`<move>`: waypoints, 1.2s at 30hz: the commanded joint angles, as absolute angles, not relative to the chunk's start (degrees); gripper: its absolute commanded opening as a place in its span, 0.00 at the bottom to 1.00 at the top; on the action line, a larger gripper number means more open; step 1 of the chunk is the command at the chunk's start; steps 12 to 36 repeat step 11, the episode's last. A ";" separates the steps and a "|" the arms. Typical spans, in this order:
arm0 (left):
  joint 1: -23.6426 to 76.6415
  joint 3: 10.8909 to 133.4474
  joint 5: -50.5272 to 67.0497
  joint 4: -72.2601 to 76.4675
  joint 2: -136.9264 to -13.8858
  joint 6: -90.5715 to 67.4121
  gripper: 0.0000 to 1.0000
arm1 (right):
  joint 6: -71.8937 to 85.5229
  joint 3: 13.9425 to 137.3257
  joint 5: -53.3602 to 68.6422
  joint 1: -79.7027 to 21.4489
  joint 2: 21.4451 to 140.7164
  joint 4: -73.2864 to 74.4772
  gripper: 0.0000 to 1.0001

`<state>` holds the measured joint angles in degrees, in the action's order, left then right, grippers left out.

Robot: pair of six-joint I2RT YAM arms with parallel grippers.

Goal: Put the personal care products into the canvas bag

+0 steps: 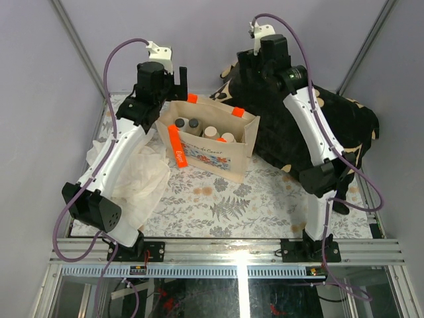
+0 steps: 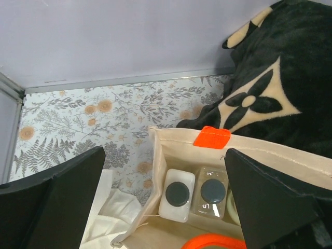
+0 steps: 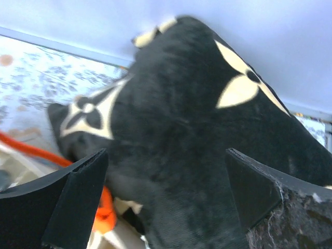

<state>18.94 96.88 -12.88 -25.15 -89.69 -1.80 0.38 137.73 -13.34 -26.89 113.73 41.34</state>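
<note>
The canvas bag (image 1: 211, 154) stands upright in the middle of the table. All four bottles stand in a row inside it: the whitish one with dark cap (image 1: 180, 123), the clear-glass one with black cap (image 1: 194, 124), the olive one with cream cap (image 1: 211, 132) and the cream one (image 1: 227, 138). My left gripper (image 1: 177, 83) hangs open and empty above the bag's back left end. Its wrist view looks down on the whitish bottle (image 2: 177, 195) and the glass bottle (image 2: 212, 192). My right gripper (image 1: 244, 69) is open and empty over the black cushion (image 3: 176, 135) behind the bag.
A crumpled white cloth (image 1: 142, 175) lies left of the bag, under the left arm. The black cushion with beige flowers (image 1: 344, 126) fills the back right. An orange handle (image 1: 175, 147) hangs over the bag's front. Walls close in the back and sides.
</note>
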 commanded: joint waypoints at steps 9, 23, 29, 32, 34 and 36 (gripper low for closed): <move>18.46 93.39 -19.25 -19.14 -86.96 -0.95 1.00 | -0.87 126.45 -14.78 -21.16 108.20 36.65 0.99; 18.50 92.20 -19.49 -17.58 -86.06 -0.70 1.00 | -0.87 125.90 -14.94 -21.16 107.77 36.73 0.99; 18.50 92.20 -19.49 -17.58 -86.06 -0.70 1.00 | -0.87 125.90 -14.94 -21.16 107.77 36.73 0.99; 18.50 92.20 -19.49 -17.58 -86.06 -0.70 1.00 | -0.87 125.90 -14.94 -21.16 107.77 36.73 0.99; 18.50 92.20 -19.49 -17.58 -86.06 -0.70 1.00 | -0.87 125.90 -14.94 -21.16 107.77 36.73 0.99; 18.50 92.20 -19.49 -17.58 -86.06 -0.70 1.00 | -0.87 125.90 -14.94 -21.16 107.77 36.73 0.99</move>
